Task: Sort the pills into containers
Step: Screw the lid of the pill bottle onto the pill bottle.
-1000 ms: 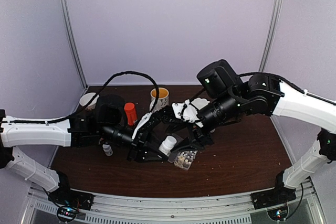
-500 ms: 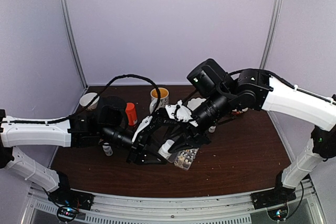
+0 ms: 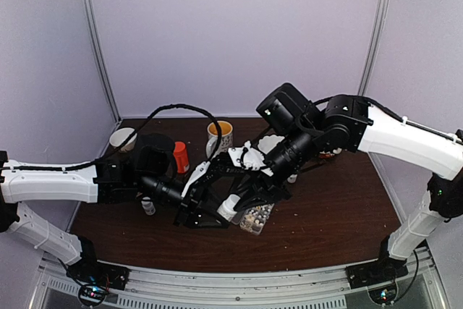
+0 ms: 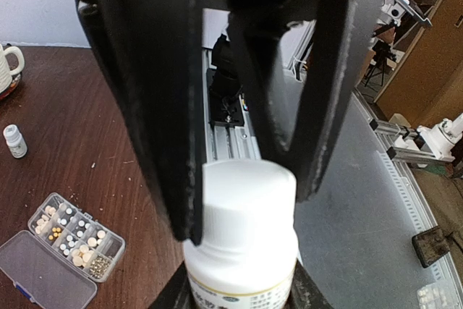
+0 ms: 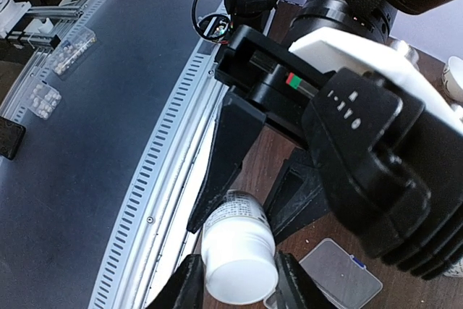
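A white bottle is held above the table between both arms. My left gripper is shut on its labelled body. My right gripper is shut around the bottle's white cap, one finger on each side. In the left wrist view the right gripper's long black fingers come down over the cap. The clear organizer box lies open on the table with whitish and tan pills in its containers, and its lid lies flat. From above, the box sits just right of the bottle.
An orange bottle, a yellow-lined mug and a white cup stand behind the left arm. A small white bottle stands near the left gripper. The metal rail runs along the table's near edge.
The right arm has moved only slightly, and its jaws have closed around the cap. The left arm and the bottle have stayed put.
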Controlling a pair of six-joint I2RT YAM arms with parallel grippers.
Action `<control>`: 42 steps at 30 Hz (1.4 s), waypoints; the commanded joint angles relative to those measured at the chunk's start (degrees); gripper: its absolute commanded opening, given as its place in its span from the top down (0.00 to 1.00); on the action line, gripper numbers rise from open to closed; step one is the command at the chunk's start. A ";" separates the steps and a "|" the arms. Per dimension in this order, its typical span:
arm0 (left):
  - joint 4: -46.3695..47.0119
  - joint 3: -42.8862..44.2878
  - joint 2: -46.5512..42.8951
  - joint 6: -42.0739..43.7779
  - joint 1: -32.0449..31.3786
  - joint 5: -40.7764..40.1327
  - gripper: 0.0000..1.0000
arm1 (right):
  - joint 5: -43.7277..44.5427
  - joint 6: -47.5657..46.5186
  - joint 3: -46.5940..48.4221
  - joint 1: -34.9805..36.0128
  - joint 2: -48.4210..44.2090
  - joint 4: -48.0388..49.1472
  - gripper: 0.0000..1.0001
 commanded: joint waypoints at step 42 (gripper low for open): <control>-0.20 9.22 1.85 31.37 -14.16 -78.13 0.90 | 15.03 70.85 -18.29 -2.11 -4.97 26.82 0.98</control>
